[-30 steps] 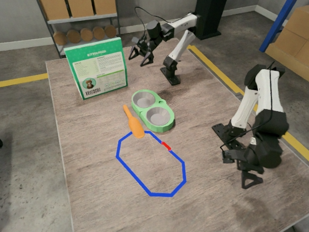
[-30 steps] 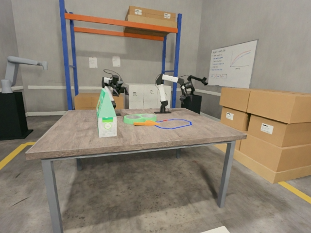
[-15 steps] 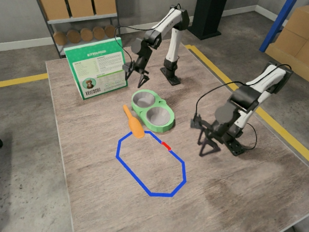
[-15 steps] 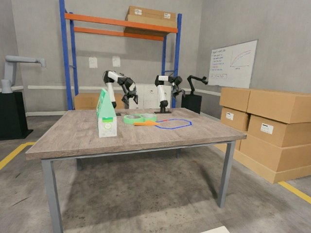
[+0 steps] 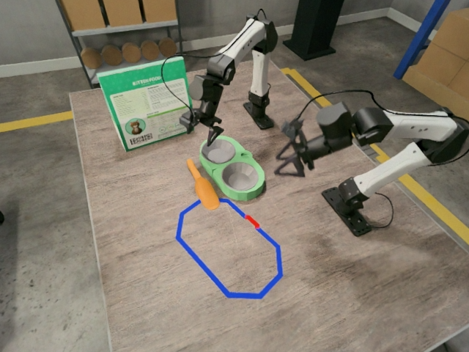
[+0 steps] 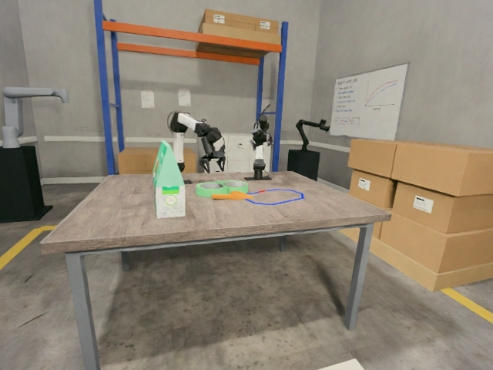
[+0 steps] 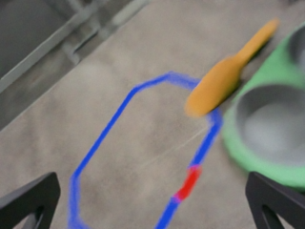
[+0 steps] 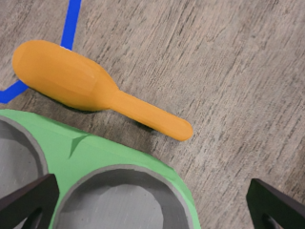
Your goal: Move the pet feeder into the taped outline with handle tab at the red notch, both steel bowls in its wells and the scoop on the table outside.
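The left gripper (image 5: pixel 277 165) (image 6: pixel 262 139) (image 7: pixel 152 180) has its jaws spread wide, with nothing between them; it hangs above the table (image 5: pixel 151 242) (image 6: pixel 219 234), on the arms' side of the feeder. The right gripper (image 5: pixel 198 138) (image 6: pixel 214 171) (image 8: pixel 152 185) is likewise wide apart and empty — it hovers near the feeder's end that is closer to the carton.

Below them the green pet feeder (image 5: pixel 231 160) (image 6: pixel 206 193) (image 7: pixel 267 73) (image 8: pixel 81 155) sits on the table, outside the blue taped outline (image 5: pixel 202 266) (image 6: pixel 272 204) (image 7: pixel 110 125) (image 8: pixel 71 21). Its two steel bowls are in their wells, one bowl (image 5: pixel 218 152) (image 8: pixel 121 210) toward the carton and the other bowl (image 5: pixel 240 177) (image 7: pixel 278 124) toward the outline.

Just beside the feeder lies the orange scoop (image 5: pixel 205 191) (image 6: pixel 235 195) (image 7: pixel 224 78) (image 8: pixel 81 81). Its broad end crosses the blue tape and reaches inside the outline — its handle points away, outside it. The red notch (image 5: pixel 252 221) (image 6: pixel 261 191) (image 7: pixel 189 183) is on the outline's side facing the arms. Farther out, the green and white kitten food carton (image 5: pixel 151 102) (image 6: pixel 170 200) stands upright on the table, well apart from the outline.

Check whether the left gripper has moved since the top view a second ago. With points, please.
Yes. Judged against the red notch (image 5: pixel 252 221) (image 6: pixel 262 191) (image 7: pixel 189 183), the left gripper (image 5: pixel 277 165) (image 6: pixel 263 142) (image 7: pixel 152 180) has gone from lower right to upper right in the top view.
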Controlling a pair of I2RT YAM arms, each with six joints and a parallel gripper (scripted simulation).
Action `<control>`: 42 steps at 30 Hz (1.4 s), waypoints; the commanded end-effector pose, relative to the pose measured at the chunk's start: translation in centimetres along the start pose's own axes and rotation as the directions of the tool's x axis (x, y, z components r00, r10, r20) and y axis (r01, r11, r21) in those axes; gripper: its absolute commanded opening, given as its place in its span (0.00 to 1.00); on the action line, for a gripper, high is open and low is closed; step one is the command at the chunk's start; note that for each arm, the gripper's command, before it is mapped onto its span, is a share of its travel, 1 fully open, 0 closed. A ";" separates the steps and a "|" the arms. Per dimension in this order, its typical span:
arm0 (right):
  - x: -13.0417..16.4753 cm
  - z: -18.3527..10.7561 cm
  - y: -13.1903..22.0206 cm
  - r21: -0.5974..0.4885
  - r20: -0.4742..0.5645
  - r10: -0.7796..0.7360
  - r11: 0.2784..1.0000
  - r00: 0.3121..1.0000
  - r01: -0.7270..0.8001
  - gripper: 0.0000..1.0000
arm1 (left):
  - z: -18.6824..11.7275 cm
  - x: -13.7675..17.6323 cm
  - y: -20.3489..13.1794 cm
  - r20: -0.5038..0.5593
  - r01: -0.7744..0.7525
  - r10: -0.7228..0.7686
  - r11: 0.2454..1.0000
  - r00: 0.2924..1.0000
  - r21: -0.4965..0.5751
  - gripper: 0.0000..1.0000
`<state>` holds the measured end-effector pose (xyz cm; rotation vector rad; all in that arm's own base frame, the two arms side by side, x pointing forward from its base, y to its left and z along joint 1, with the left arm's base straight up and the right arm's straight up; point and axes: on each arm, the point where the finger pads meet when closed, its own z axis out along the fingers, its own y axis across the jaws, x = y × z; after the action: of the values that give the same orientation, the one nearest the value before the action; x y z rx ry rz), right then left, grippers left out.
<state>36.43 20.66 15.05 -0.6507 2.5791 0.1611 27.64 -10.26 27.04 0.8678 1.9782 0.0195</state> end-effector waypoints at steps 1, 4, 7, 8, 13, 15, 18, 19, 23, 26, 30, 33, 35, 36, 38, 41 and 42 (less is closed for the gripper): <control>-0.2 0.0 0.0 0.012 -0.027 -0.012 1.000 1.000 0.012 1.00 | -0.3 -2.1 -1.7 0.097 0.137 -0.137 0.991 0.986 0.010 1.00; -0.1 0.8 0.1 0.012 -0.045 -0.013 1.000 0.999 0.014 1.00 | -0.9 -3.7 -4.3 0.157 0.188 -0.201 0.978 0.967 0.092 1.00; -0.2 0.9 0.1 0.011 -0.046 -0.014 1.000 0.999 0.015 1.00 | -2.3 -5.4 -6.9 0.212 0.213 -0.252 0.958 0.944 0.190 1.00; -0.2 0.9 0.2 0.011 -0.046 -0.014 1.000 0.999 0.015 1.00 | -2.8 -5.8 -7.8 0.226 0.222 -0.272 0.950 0.936 0.221 1.00; -0.3 0.5 0.2 0.011 -0.036 -0.014 1.000 0.999 0.014 1.00 | -4.0 -6.7 -9.8 0.253 0.221 -0.300 0.929 0.920 0.298 1.00; -0.3 0.5 0.2 0.011 -0.036 -0.014 1.000 0.999 0.014 1.00 | -4.1 -6.4 -10.1 0.246 0.204 -0.283 0.931 0.927 0.303 1.00; -0.3 0.5 0.2 0.011 -0.036 -0.014 1.000 0.999 0.014 1.00 | -4.1 -6.4 -10.2 0.244 0.202 -0.280 0.931 0.928 0.303 1.00; -0.3 0.5 0.2 0.011 -0.036 -0.014 1.000 0.999 0.014 1.00 | -4.1 -6.4 -10.2 0.244 0.202 -0.280 0.931 0.928 0.303 1.00; -0.3 0.5 0.3 0.000 -0.039 -0.028 1.000 0.999 0.028 0.89 | -4.0 -6.4 -10.2 0.244 0.202 -0.280 0.931 0.928 0.303 1.00; 0.2 1.0 0.5 -0.027 -0.068 -0.099 0.995 0.993 0.098 0.55 | -4.0 -6.4 -10.2 0.244 0.202 -0.280 0.931 0.928 0.303 1.00; 0.5 1.9 0.4 -0.086 -0.105 -0.275 0.960 0.956 0.267 0.48 | -4.1 -6.4 -10.2 0.244 0.201 -0.280 0.931 0.928 0.306 1.00; 0.5 3.2 0.3 -0.158 -0.122 -0.439 0.894 0.890 0.419 0.48 | -4.5 -6.9 -10.0 0.258 0.202 -0.286 0.930 0.923 0.308 1.00; 0.5 3.5 0.2 -0.179 -0.122 -0.482 0.871 0.868 0.458 0.48 | -4.5 -6.9 -10.0 0.258 0.202 -0.286 0.930 0.923 0.308 1.00; 0.5 3.5 0.2 -0.179 -0.122 -0.482 0.871 0.868 0.458 0.48 | -4.5 -6.9 -10.0 0.258 0.202 -0.286 0.930 0.923 0.308 1.00; 0.7 4.2 0.2 -0.233 -0.114 -0.582 0.804 0.805 0.548 0.48 | -4.5 -6.9 -10.0 0.258 0.202 -0.286 0.930 0.923 0.308 1.00; 0.7 5.4 0.1 -0.297 -0.090 -0.688 0.709 0.721 0.640 0.48 | -4.5 -6.9 -10.0 0.258 0.202 -0.286 0.930 0.923 0.308 1.00; 0.8 5.7 0.0 -0.315 -0.079 -0.715 0.679 0.694 0.663 0.48 | -4.5 -6.9 -10.0 0.258 0.202 -0.286 0.930 0.923 0.308 1.00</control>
<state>38.25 21.32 10.30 -1.4914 2.4230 0.1311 20.69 -20.16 30.71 0.7536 1.8258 -0.5026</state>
